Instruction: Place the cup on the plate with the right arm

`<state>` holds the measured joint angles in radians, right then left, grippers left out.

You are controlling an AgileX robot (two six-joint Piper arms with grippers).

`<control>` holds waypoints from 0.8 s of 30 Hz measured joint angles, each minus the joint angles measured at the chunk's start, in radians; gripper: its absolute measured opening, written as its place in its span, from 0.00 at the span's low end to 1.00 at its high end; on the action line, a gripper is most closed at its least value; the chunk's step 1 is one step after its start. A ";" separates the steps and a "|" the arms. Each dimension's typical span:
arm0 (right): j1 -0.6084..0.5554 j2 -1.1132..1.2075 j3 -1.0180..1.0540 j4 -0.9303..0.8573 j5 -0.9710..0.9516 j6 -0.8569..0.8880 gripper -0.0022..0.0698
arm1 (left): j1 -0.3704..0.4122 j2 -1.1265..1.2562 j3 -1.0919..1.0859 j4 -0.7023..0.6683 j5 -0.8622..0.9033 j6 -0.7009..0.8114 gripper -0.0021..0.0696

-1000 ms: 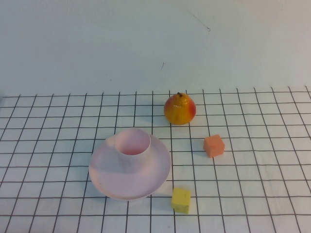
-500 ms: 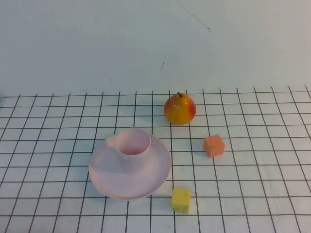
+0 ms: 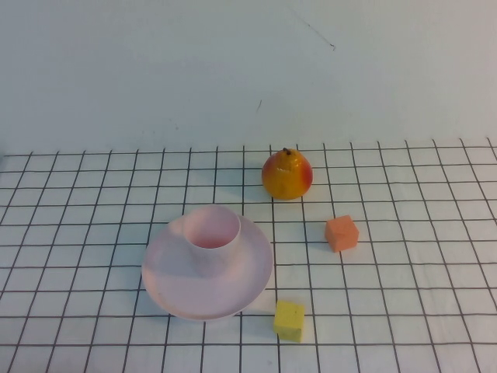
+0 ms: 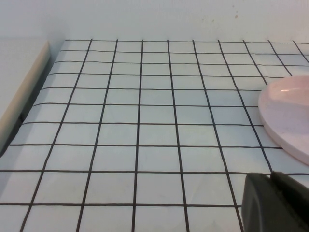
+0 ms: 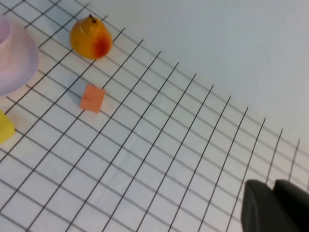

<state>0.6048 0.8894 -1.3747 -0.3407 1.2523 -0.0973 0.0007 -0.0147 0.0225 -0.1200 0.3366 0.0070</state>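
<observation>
Looking down from the high view, I see the cup (image 3: 211, 238) standing upright on the plate (image 3: 241, 291), toward the plate's upper part, a little left of the frame's centre. The plate rests on the gridded counter (image 3: 93, 233). Above and to the right of it sits the pear (image 3: 286, 175), to the right lies the orange cube (image 3: 342, 233), and the yellow cube (image 3: 289, 319) sits just beside the plate's lower right rim.

Neither arm shows in the high view. My right end effector (image 5: 273, 208) appears only as a dark shape at the lower right corner of the right wrist view, hanging above bare grid, and I cannot tell from it how the fingers stand. It holds nothing that I can see. In that same view the cup (image 5: 4, 43) and plate (image 5: 24, 63) are cut by the upper left edge, so they lie well apart from the right end effector, with the pear (image 5: 91, 37), the orange cube (image 5: 92, 98) and the yellow cube (image 5: 5, 126) in between.

My left end effector (image 4: 275, 203) is a dark block at the lower right of the left wrist view; its finger state I cannot tell. The plate's rim (image 4: 285, 116) shows at the right edge there, near it but not touching.
</observation>
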 joint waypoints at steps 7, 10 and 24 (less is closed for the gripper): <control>-0.298 -0.142 0.295 0.162 -0.249 0.011 0.10 | 0.000 0.000 0.000 0.000 0.000 0.000 0.02; -0.395 -0.251 0.489 0.176 -0.427 0.013 0.10 | 0.000 0.000 0.000 0.000 0.000 0.000 0.02; -0.640 -0.794 1.195 0.180 -0.736 0.017 0.10 | 0.000 0.000 0.000 0.000 0.000 0.000 0.02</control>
<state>-0.0349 0.0950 -0.1797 -0.1607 0.5161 -0.0802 0.0007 -0.0147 0.0225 -0.1200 0.3366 0.0070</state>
